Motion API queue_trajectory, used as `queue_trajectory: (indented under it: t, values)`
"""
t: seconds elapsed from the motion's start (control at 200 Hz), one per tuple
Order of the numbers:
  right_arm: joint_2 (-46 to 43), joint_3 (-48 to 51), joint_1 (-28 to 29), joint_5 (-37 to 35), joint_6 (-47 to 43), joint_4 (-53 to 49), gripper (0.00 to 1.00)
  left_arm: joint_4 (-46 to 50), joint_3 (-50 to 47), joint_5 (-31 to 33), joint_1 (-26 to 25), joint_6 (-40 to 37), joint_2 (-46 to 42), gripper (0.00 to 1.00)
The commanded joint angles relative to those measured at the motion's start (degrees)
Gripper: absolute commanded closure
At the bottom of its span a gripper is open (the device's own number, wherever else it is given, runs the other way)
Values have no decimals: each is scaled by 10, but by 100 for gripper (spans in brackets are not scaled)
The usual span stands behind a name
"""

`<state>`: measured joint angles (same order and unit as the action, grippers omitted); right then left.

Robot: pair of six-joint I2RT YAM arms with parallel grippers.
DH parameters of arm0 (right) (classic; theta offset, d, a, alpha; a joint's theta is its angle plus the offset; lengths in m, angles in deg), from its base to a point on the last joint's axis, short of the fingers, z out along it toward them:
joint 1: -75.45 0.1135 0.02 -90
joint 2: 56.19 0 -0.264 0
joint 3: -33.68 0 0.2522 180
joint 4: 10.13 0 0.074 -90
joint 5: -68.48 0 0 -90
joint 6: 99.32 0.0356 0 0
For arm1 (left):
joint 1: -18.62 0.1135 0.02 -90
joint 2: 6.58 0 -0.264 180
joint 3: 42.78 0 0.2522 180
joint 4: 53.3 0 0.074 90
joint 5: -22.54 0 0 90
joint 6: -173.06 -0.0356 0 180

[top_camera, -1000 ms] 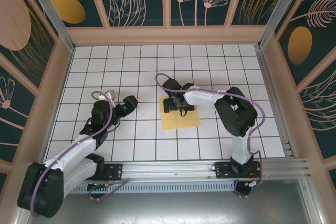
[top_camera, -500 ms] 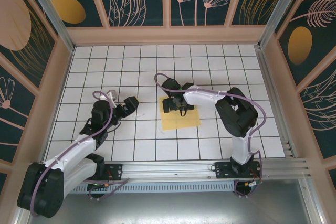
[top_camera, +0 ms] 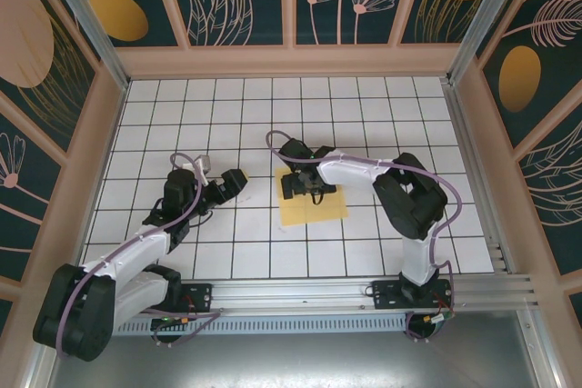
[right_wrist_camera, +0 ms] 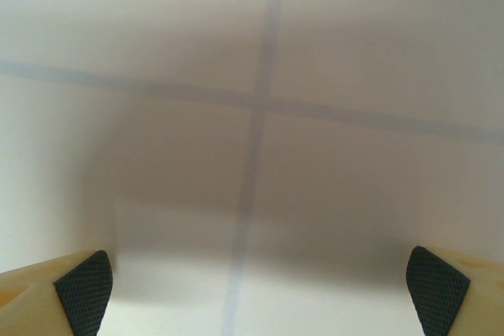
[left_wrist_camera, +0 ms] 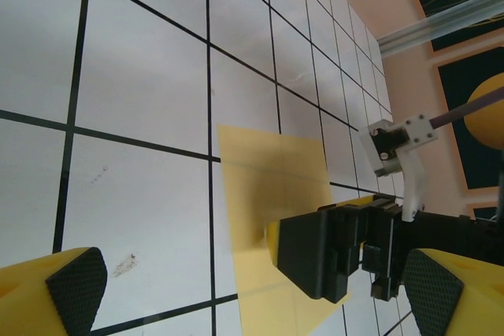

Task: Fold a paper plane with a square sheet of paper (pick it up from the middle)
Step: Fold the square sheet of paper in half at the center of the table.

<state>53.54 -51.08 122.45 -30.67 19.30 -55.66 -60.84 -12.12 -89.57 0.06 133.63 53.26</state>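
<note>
The square sheet of paper [top_camera: 314, 209] lies flat and unfolded on the white grid table, a little right of centre. My right gripper [top_camera: 306, 184] is down over the sheet's far half, jaws spread wide and open. In the right wrist view its fingertips [right_wrist_camera: 83, 281] frame a blurred pale surface crossed by faint grid lines. My left gripper [top_camera: 233, 182] hovers about one tile left of the sheet, open and holding nothing. The left wrist view shows the sheet [left_wrist_camera: 272, 186] with the right gripper [left_wrist_camera: 331, 261] resting on it. The paper plane is out of view.
Wooden side walls [top_camera: 100, 124] and a back wall enclose the grid table [top_camera: 364, 115]. An aluminium rail [top_camera: 346, 293] with both arm bases runs along the near edge. A small dark smudge [left_wrist_camera: 122, 265] marks a tile near my left gripper.
My left arm has shifted slightly right, bringing its gripper closer to the sheet. The right gripper and the sheet have stayed where they were.
</note>
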Motion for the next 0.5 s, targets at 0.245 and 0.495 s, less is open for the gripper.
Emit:
queue_trajectory:
  t: [0.245,0.495]
  values:
    - [34,46,3,25,3,11,1,-14,15,-12,-4,-17,4,1]
    - [36,65,5,45,12,33,5,-13,18,-14,-4,-18,5,1]
